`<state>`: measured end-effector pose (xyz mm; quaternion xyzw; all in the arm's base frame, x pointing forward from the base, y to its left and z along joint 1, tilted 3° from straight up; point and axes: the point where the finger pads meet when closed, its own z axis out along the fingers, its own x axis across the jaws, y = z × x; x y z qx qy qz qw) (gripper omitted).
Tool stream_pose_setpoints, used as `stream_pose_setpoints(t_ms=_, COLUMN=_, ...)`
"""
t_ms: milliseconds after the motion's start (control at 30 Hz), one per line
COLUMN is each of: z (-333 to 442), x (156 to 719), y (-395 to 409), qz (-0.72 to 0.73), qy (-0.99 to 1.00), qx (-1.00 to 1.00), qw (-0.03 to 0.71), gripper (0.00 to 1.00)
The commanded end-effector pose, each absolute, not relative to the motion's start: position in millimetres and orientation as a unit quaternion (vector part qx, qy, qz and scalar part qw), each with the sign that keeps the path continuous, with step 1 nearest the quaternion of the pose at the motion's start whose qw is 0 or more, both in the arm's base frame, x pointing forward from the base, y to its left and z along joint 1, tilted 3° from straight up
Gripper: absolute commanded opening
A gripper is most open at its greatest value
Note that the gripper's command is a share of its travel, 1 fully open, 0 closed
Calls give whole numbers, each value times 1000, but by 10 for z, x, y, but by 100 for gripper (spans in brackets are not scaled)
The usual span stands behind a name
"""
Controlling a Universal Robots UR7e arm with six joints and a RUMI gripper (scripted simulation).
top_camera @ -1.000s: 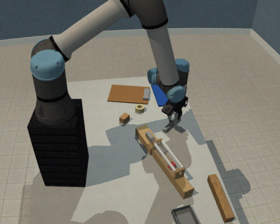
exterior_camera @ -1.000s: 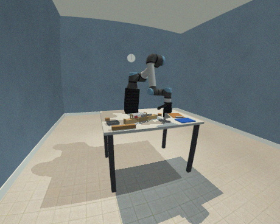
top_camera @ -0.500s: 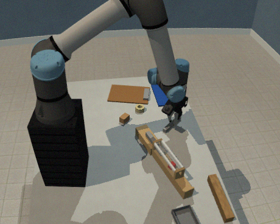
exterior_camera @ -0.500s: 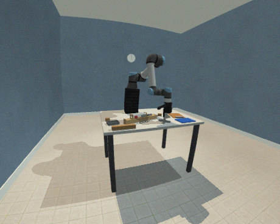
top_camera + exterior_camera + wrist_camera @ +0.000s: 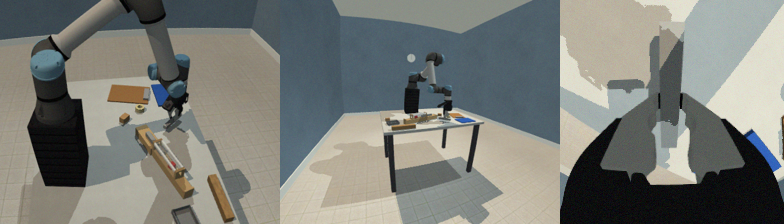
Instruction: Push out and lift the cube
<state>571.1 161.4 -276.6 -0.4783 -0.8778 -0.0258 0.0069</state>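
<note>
The wooden channel [image 5: 186, 191] [image 5: 411, 120] stands on the table, with white bars as its roof between two arches. The red cube [image 5: 171, 165] [image 5: 416, 117] is inside, close to the arch nearest the top camera. A grey piece [image 5: 150, 137] lies on the ledge at the opposite end. Which end has the raised lip is too small to tell. My gripper [image 5: 174, 119] [image 5: 669, 94] is shut on a long grey bar [image 5: 167, 125] [image 5: 444, 119] [image 5: 671, 55], beyond that opposite end and to its right in the top view. The bar is level, low over the table.
A brown board [image 5: 128, 94], a blue board [image 5: 159, 95] [image 5: 465, 120], a yellow ring [image 5: 140, 111] and a small wooden block [image 5: 124, 119] lie beyond the channel. A wooden beam [image 5: 220, 198] [image 5: 403, 127] and a dark tray [image 5: 181, 207] lie near its cube end.
</note>
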Motion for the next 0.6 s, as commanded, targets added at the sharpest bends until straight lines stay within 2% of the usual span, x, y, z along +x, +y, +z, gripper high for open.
stream_pose_setpoints(t_ms=0, z=-2470, x=5713, y=1599, qz=-26, qy=-878, qx=-478, qw=6, gripper=0)
stream_pose_setpoints(t_ms=567, z=-1865, x=5704, y=1568, qz=-26, qy=-878, qx=-478, qw=6, gripper=0)
